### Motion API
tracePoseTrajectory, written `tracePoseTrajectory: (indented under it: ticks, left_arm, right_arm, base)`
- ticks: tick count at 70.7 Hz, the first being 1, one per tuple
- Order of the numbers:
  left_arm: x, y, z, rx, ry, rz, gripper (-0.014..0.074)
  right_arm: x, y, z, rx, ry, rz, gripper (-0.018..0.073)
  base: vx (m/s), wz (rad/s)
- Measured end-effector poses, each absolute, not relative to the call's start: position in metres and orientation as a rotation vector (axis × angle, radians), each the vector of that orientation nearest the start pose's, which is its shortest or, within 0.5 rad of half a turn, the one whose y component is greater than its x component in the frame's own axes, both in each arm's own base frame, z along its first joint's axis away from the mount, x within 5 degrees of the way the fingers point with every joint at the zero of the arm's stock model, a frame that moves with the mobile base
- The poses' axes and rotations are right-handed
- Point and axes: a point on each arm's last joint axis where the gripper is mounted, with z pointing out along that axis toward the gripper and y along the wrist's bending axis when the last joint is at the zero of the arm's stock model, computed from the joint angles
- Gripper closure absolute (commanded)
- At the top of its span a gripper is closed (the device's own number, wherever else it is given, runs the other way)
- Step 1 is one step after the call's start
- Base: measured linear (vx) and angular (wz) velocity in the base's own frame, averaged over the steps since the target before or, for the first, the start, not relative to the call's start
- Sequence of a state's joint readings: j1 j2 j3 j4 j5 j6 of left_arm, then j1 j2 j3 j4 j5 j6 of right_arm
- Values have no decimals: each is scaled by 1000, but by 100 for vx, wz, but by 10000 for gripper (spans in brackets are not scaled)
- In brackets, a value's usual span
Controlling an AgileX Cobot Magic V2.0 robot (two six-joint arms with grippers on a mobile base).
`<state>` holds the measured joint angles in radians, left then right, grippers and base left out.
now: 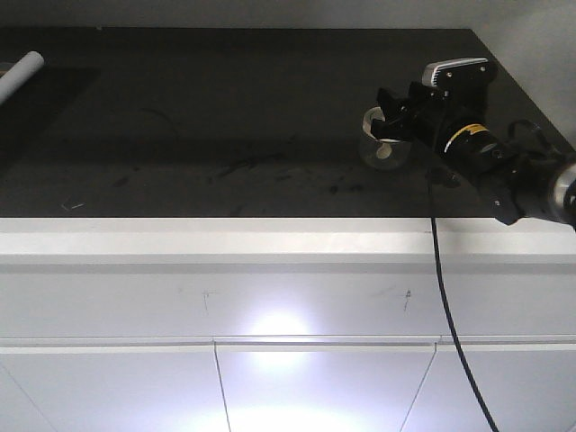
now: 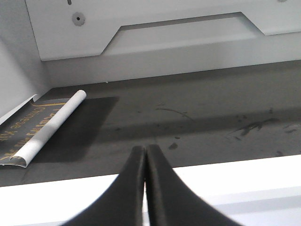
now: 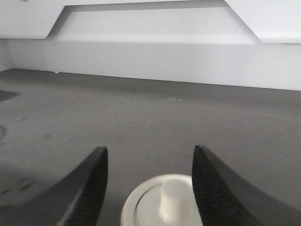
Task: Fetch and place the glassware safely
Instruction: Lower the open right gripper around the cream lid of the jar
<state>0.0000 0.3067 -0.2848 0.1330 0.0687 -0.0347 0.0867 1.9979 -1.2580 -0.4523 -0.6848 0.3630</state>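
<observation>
Small squat clear glass jar point(image 1: 380, 144) with round cream-white knobbed lid point(image 3: 162, 202) is sitting on the scuffed matte black surface point(image 1: 225, 117), right of frame centre. Curved black right jaws are straddling the lid, spread, gap showing on the left only. Left jaws are pressing together, gripping nothing. Rolled white paper tube point(image 1: 20, 74) is lying upper left.

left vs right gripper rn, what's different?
The left gripper is shut, fingers touching; the right gripper is open. The left holds nothing, short of the counter front edge; the right straddles the jar. Both have black curved fingers.
</observation>
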Motion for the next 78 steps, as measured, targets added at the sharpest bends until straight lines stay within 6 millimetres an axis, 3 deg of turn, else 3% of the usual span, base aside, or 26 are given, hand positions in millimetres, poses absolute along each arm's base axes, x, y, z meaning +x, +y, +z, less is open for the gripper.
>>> tracePoseTrajectory:
  ticks: [15,24,36,39,49,78]
  left_arm:
    - [82,1,283,70,1573,84,603]
    - [82,1,283,70,1573,84,603]
    - [82,1,283,70,1573,84,603]
    - [82,1,283,70,1573,84,603]
    - [82,1,283,70,1573,84,603]
    - [82,1,283,70,1573,84,603]
  right_arm:
    - [489,65,205,-277,1603,262,165]
    - [501,65,195,-267,1629,250,165]
    - [503,64,195,-264,1648,238,220]
    - [503,64,194,-262,1653,237,272]
    - [503,64,194,-265,1658,233,571]
    - [501,61,205,-264,1705,192,564]
  base:
    - [0,0]
    - [0,0]
    - [0,0]
    - [0,0]
    - [0,0]
    - [0,0]
